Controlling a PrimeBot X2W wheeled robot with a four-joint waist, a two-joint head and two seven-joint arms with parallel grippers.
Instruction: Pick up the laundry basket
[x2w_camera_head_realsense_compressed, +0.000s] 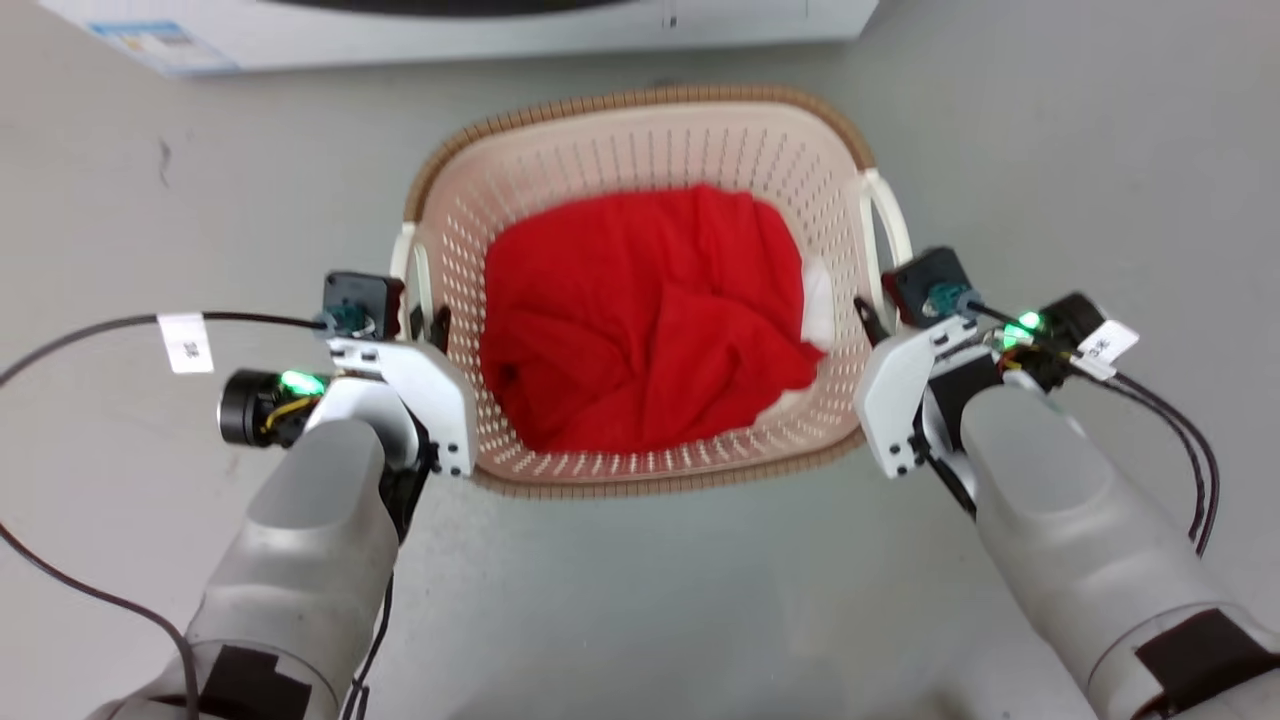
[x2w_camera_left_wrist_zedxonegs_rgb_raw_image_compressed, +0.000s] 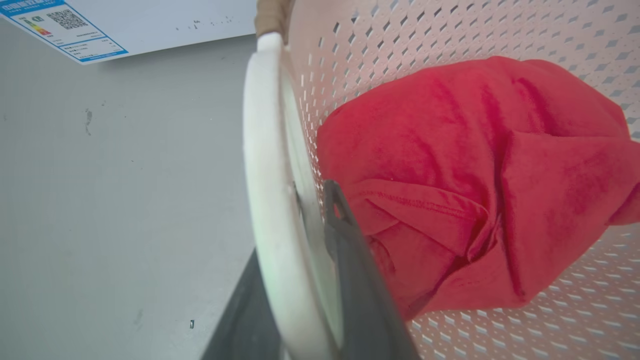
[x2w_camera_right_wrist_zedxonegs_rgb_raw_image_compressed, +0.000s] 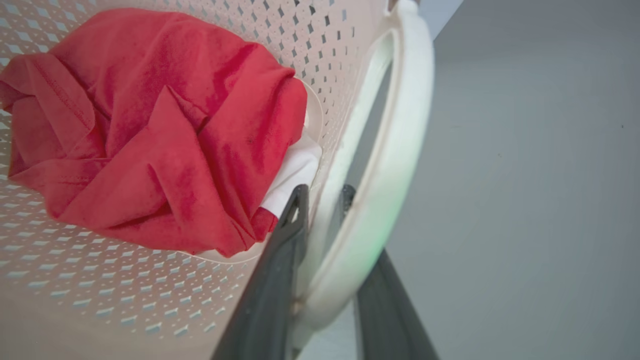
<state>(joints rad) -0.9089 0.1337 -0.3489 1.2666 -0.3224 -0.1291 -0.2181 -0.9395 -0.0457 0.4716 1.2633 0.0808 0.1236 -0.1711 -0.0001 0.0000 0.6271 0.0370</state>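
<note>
The small cream plastic laundry basket with perforated walls and a brown woven-look rim is being lifted off the grey floor, between my two arms. My left pincer looks clamped on the white left handle, with one finger inside the wall and one outside. My right pincer holds the white right handle the same way. The handles are smooth and curved. If one arm rises faster than the other, I think a handle can slide out of the grip. The basket would then tip, and the crumpled red cloth could fall out.
</note>
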